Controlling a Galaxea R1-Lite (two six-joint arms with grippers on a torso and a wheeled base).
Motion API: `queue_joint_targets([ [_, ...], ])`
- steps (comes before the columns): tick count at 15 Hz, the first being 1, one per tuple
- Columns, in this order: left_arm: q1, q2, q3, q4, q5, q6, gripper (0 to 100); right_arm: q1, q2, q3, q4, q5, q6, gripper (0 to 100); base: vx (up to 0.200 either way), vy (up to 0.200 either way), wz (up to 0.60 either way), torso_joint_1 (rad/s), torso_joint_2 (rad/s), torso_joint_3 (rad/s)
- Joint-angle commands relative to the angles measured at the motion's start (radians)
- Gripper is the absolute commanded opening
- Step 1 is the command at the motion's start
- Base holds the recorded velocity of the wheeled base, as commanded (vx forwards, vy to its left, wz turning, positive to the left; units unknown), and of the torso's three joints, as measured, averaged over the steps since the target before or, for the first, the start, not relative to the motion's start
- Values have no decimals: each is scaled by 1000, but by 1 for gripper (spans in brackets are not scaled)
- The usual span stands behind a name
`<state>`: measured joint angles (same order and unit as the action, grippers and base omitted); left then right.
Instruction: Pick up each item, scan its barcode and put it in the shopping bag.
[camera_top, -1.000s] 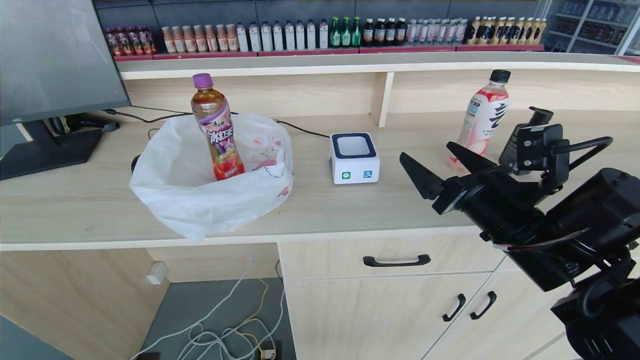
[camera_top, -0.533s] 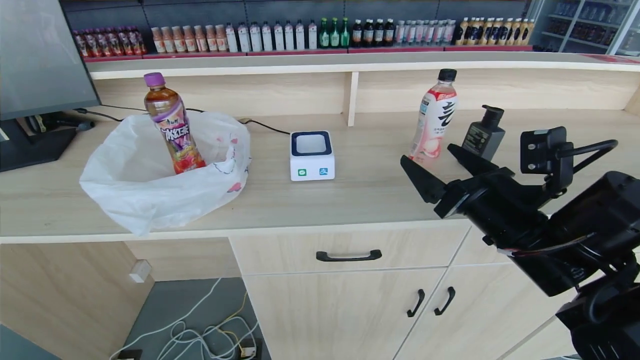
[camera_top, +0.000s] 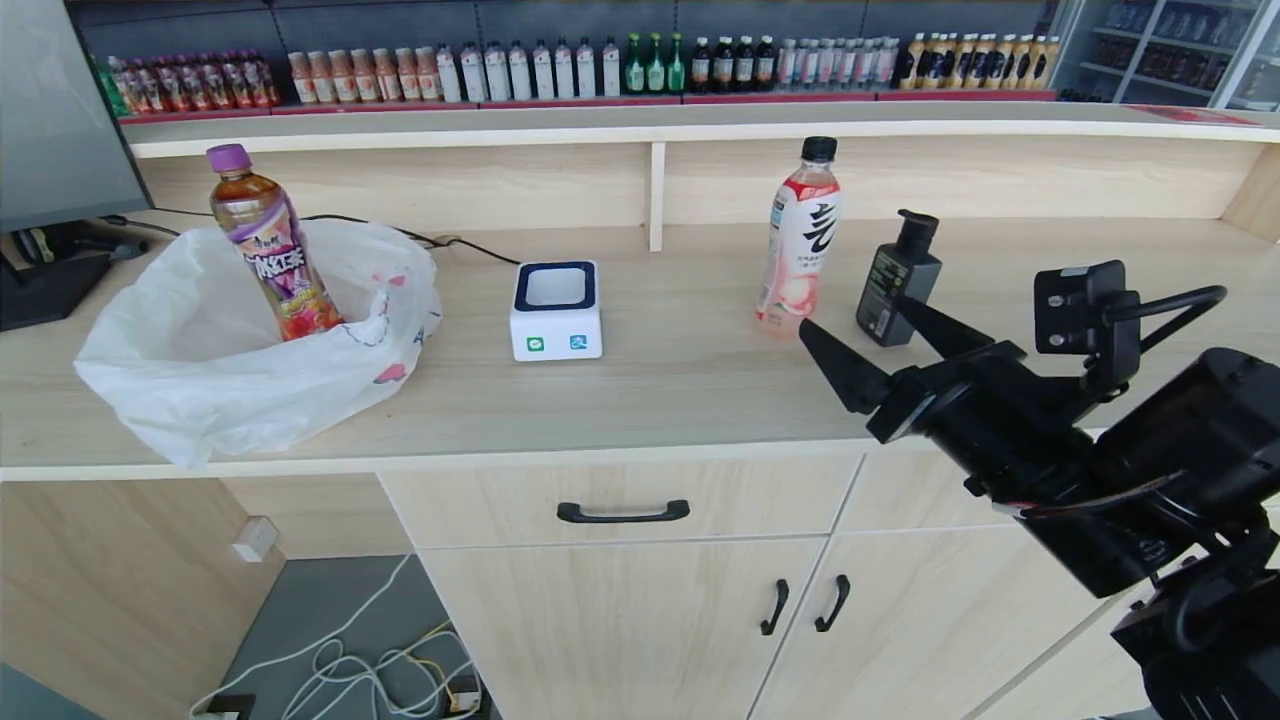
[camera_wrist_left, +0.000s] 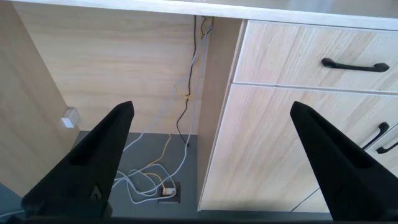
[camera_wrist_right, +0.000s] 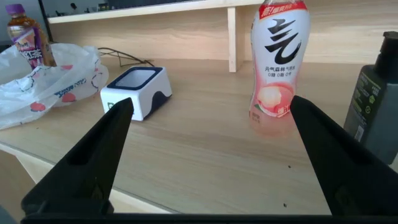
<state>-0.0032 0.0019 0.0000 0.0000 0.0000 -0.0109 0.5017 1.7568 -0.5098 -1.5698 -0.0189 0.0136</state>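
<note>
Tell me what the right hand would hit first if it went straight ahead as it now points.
Likely the pink bottle, standing ahead of the open right hand, within its gap but off-centre; depth is uncertain.

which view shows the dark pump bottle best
Head view: the pump bottle shows almost whole, nozzle to base. The right wrist view cuts it off at the edge; the left wrist view faces the cupboard.

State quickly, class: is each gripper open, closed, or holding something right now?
Left gripper: open, holding nothing.
Right gripper: open, holding nothing, short of the pink bottle.
</note>
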Motion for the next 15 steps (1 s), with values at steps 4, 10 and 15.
queue_joint_targets([
  [4,2,0,0,0,0,2,100,-2,-2,2,-1,-1,0,100,0,0,0,0,0,0],
  [10,2,0,0,0,0,0,100,-3,-2,2,-1,-3,0,100,100,0,0,-3,-1,3],
  [15,2,0,0,0,0,0,100,-3,1,2,-1,-3,-6,100,0,0,0,0,0,0],
])
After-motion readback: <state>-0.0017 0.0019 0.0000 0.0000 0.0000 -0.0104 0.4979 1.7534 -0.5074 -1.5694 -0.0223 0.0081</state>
